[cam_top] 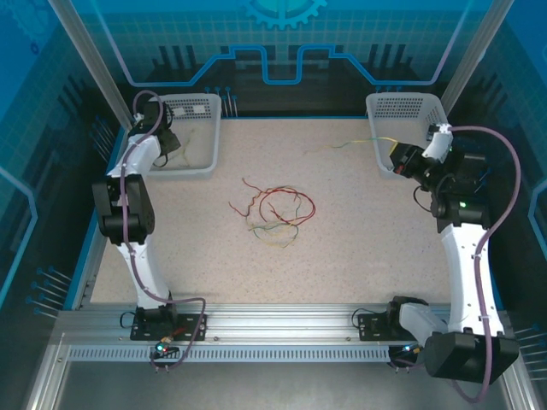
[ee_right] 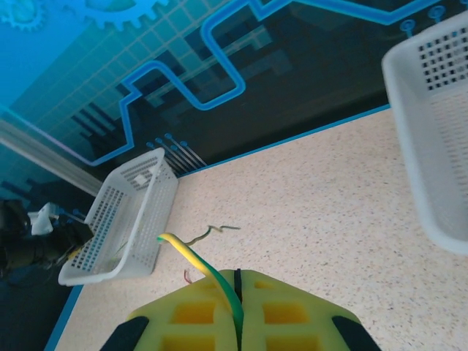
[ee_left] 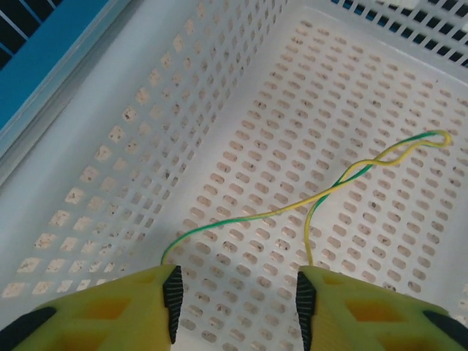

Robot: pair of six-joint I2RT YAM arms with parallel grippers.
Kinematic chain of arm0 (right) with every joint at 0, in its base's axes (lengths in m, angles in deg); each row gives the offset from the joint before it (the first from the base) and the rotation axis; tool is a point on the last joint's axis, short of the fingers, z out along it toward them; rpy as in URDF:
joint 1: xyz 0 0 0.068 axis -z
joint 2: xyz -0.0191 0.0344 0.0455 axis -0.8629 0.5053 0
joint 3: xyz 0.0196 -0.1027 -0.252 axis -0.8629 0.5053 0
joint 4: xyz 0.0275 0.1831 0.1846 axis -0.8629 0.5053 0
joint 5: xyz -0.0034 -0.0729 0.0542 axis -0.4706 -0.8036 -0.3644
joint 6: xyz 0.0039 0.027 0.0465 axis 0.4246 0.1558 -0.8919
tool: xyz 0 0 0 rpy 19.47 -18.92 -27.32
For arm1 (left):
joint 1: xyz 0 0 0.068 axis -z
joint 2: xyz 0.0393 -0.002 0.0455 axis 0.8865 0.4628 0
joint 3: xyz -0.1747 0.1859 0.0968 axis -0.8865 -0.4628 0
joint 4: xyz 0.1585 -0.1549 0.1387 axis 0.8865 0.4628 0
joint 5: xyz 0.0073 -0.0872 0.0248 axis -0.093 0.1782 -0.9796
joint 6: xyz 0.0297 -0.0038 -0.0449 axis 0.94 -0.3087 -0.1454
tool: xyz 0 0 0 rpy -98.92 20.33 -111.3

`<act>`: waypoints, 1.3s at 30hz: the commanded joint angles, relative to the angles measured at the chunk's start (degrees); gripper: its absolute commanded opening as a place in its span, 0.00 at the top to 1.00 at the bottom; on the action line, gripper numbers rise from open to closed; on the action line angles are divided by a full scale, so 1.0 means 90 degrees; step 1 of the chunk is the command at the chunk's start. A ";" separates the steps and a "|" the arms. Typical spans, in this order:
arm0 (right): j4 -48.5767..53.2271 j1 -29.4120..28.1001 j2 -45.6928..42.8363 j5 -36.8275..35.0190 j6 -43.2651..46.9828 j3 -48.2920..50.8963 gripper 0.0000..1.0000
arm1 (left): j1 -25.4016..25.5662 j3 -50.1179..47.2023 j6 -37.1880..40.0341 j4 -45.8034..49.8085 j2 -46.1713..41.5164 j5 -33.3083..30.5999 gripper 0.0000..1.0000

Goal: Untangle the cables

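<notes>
A tangle of red and pale yellow-green cables (cam_top: 272, 213) lies in the middle of the table. My left gripper (ee_left: 238, 303) hangs open inside the left white basket (ee_left: 146, 110), just above a yellow-green cable (ee_left: 322, 197) that lies loose on the basket floor. Nothing is between its fingers. In the top view the left gripper (cam_top: 171, 145) is over that basket. My right gripper (ee_right: 238, 281) is shut on another yellow-green cable (ee_right: 191, 256), which curls up and left from the jaws. The right gripper (cam_top: 395, 158) is beside the right basket, and its cable (cam_top: 346, 143) trails left across the table.
The right white basket (cam_top: 408, 109) stands at the back right corner, and in the right wrist view its wall (ee_right: 431, 146) is close on the right. The left basket (ee_right: 124, 219) shows far off. A blue rim edges the speckled table (cam_top: 359, 248).
</notes>
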 commanded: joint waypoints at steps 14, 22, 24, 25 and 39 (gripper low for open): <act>-0.0418 -0.1533 0.0668 0.0604 0.0716 -0.0942 1.00 | 0.2324 -0.4169 0.1479 -0.4690 -0.5210 0.4182 0.20; -0.0362 -0.1970 0.0786 0.1245 0.1223 -0.1218 1.00 | 0.3714 -0.3675 0.3971 -0.3042 -0.4905 0.4863 0.05; -0.0340 -0.2048 0.0812 0.1502 0.1277 -0.1268 1.00 | 0.3897 -0.3770 0.4337 -0.3253 -0.4784 0.4808 0.05; -0.0340 -0.2116 0.0812 0.1634 0.1316 -0.1276 1.00 | 0.3970 -0.3754 0.4548 -0.3264 -0.4683 0.4812 0.03; 0.0180 -0.2566 0.0715 0.0837 0.1924 -0.1262 1.00 | 0.4216 -0.3389 0.4412 -0.3905 -0.4185 0.4194 0.95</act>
